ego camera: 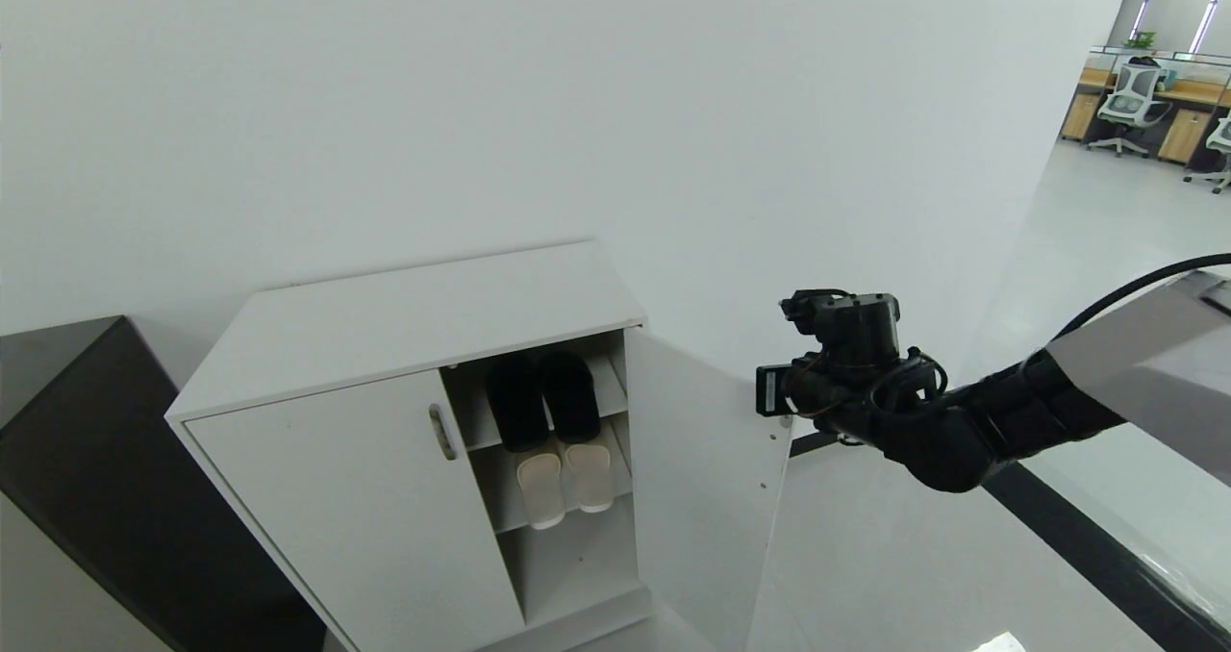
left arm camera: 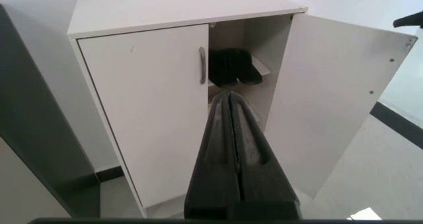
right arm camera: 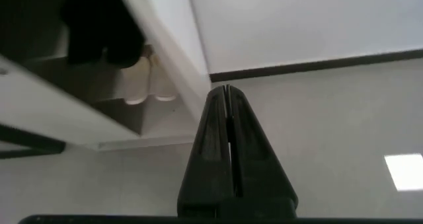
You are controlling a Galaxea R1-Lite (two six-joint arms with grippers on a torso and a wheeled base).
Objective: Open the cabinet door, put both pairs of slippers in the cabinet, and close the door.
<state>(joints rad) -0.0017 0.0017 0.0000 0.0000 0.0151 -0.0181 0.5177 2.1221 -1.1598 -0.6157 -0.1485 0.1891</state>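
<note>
1. right gripper [right arm camera: 227,98]: fingers pressed together, nothing between them. Head view shows its arm right of centre, the wrist close by the free edge of the open door [ego camera: 702,479]; whether it touches cannot be told. Judged to be set there, fingers together, as a blunt pusher for swinging that door shut.

2. left gripper [left arm camera: 229,100]: fingers likewise together and empty, pointed at the cabinet front, well short of it. Judged idle, held back from the door's swing.

3. cabinet [ego camera: 433,306]: white, lower centre of the head view, backed against the white wall [ego camera: 481,104]. The closed door [ego camera: 356,508] with its metal handle [ego camera: 441,431] covers the left half; the right half stands exposed.

4. black slippers [ego camera: 543,397]: one pair, side by side on the upper shelf, toes outward.

5. pale slippers [ego camera: 565,474]: one pair, side by side on the shelf just below, toes overhanging the shelf edge slightly but appearing inside the door line.

6. Task state, judged: both pairs stowed; only the closing remains.

7. Surroundings: dark unit [ego camera: 87,460] at lower left beside the cabinet; grey floor [ego camera: 914,556]; office chairs [ego camera: 1125,104] at upper right, well apart
</note>
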